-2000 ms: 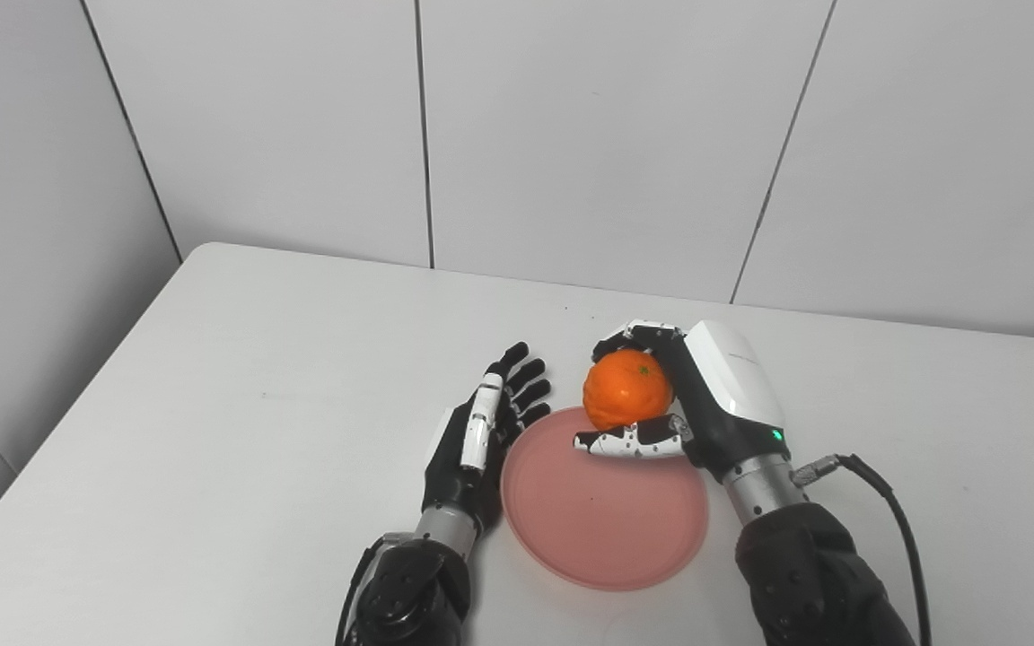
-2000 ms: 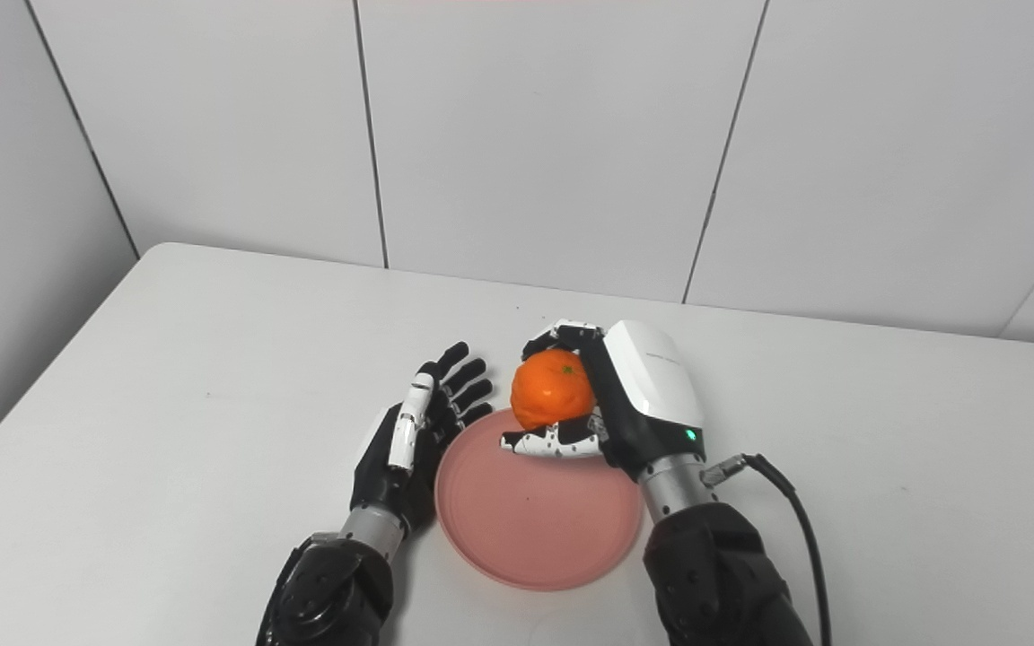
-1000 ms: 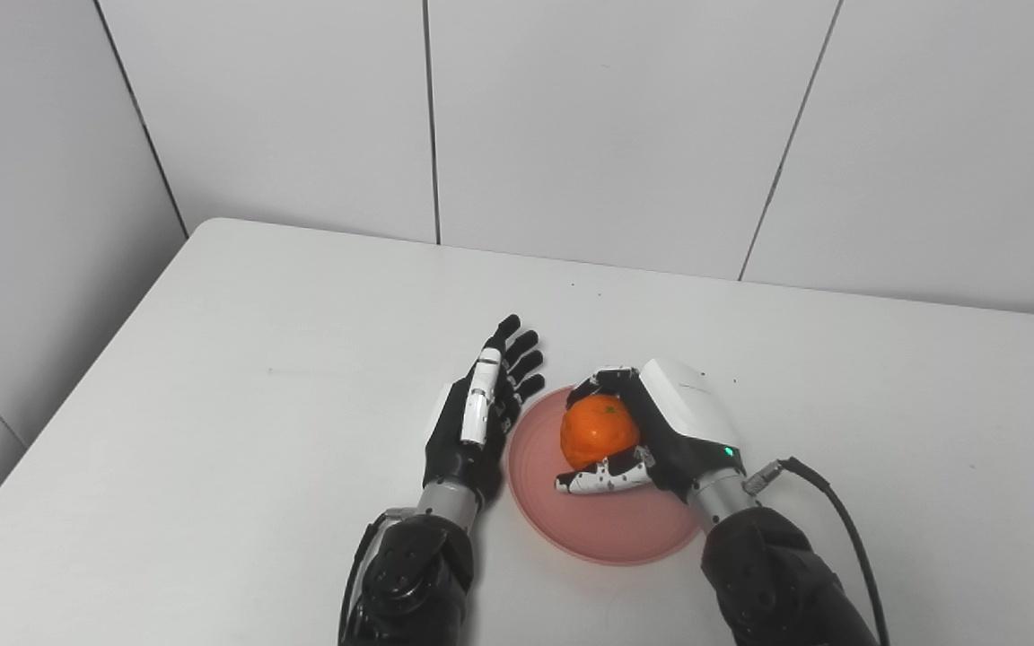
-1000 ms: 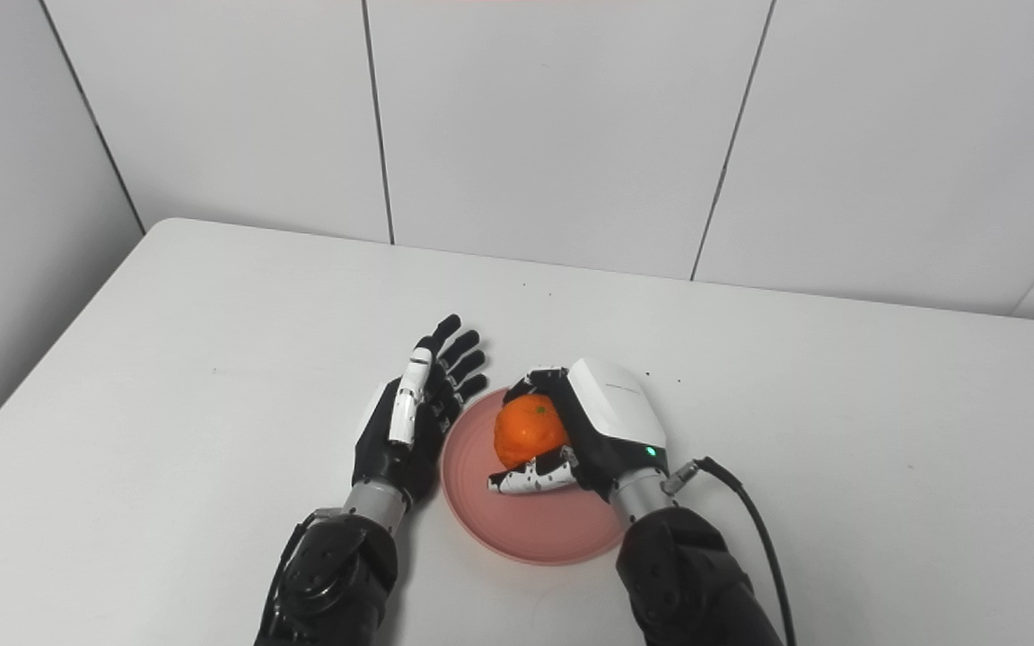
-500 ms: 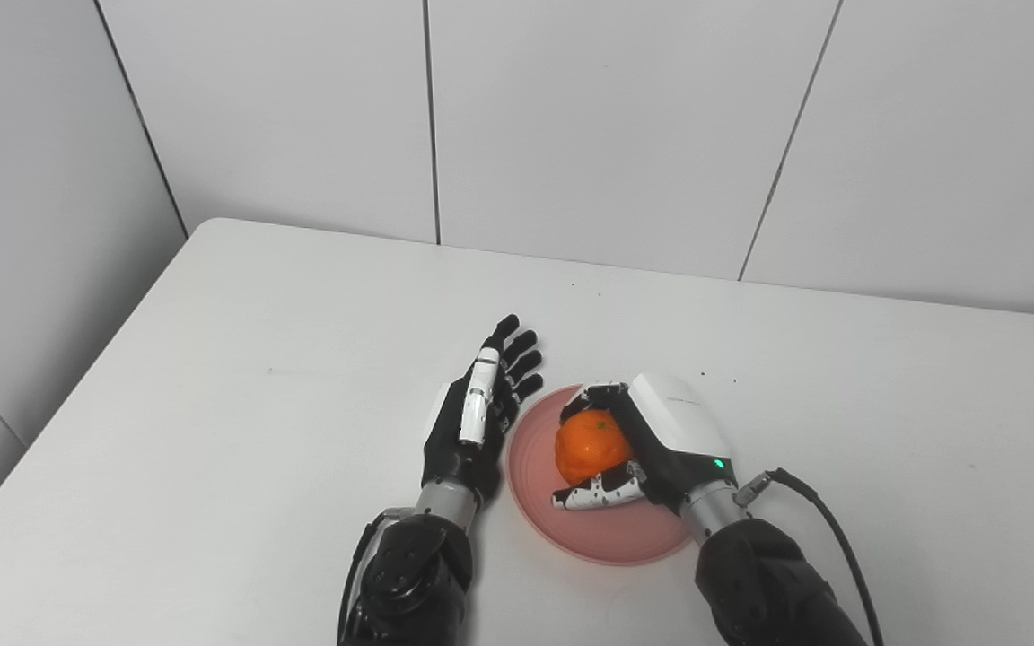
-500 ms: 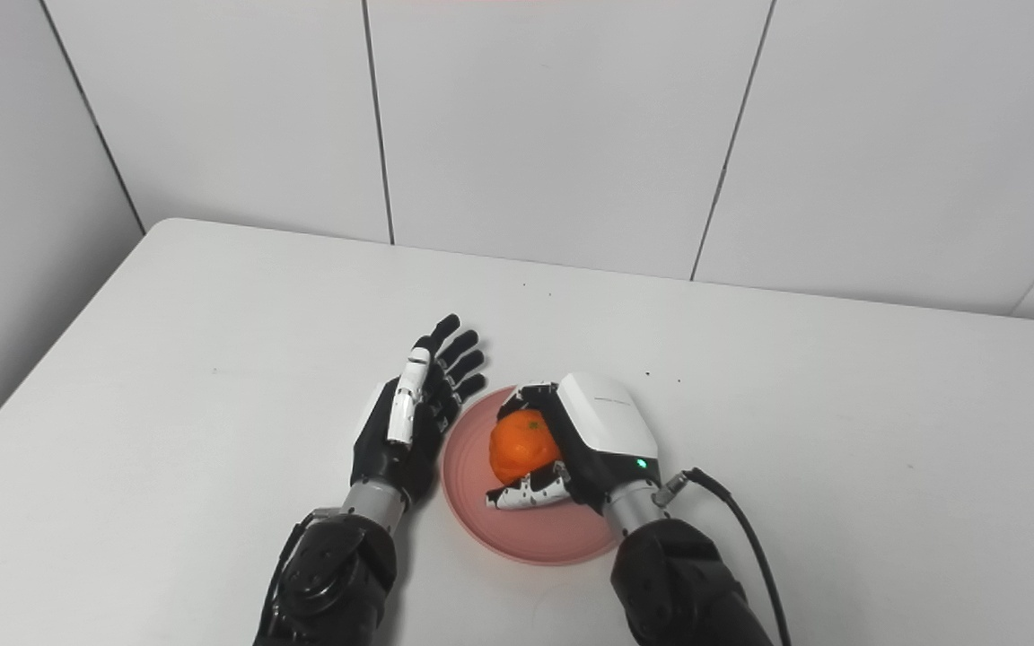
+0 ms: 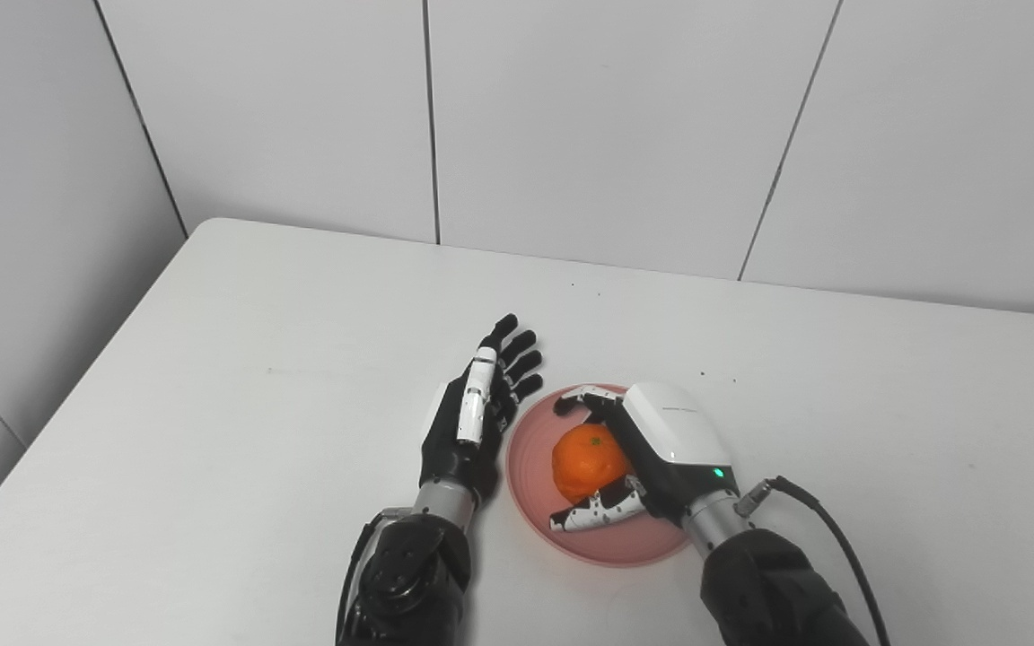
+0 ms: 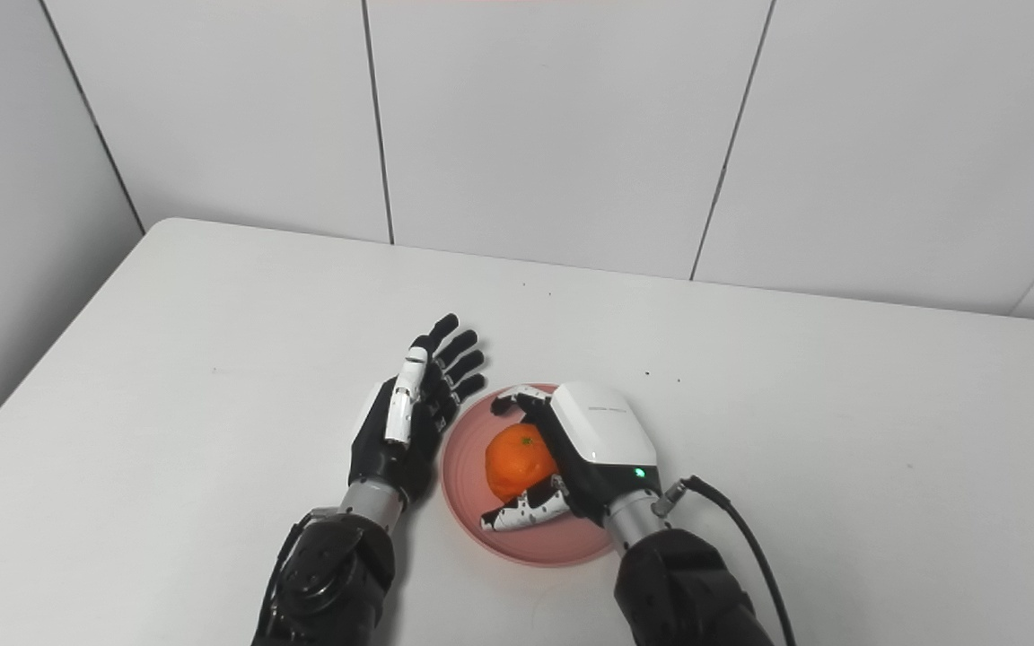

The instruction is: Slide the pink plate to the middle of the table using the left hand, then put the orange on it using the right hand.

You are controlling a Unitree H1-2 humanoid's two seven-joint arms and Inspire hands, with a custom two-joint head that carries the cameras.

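Right hand (image 7: 652, 449): one, white-backed, set over the pink plate (image 7: 530, 453), fingers and thumb curved around the orange (image 7: 587, 460) but spread a little; whether they touch the fruit cannot be told from either view.

Left hand (image 7: 474, 422): one, black with a white strip along one finger, released and holding nothing, fingers straight and spread, pointing away from the robot and slightly to the right. It lies on edge just beside the plate's left rim; contact with the rim cannot be told.

Orange: one, round with no marked long axis, green stem spot facing up and slightly toward the wall. It sits on the plate, near the plate's centre.

Pink plate: one, round, shallow, lying flat on the surface (image 7: 257, 377), near the surface's middle, between the two forearms.

Cable (image 7: 827, 538): one, black, running from the right wrist toward the lower right.

Surface: one, white, with rounded far-left corner, set against a grey panelled wall (image 7: 607, 126).
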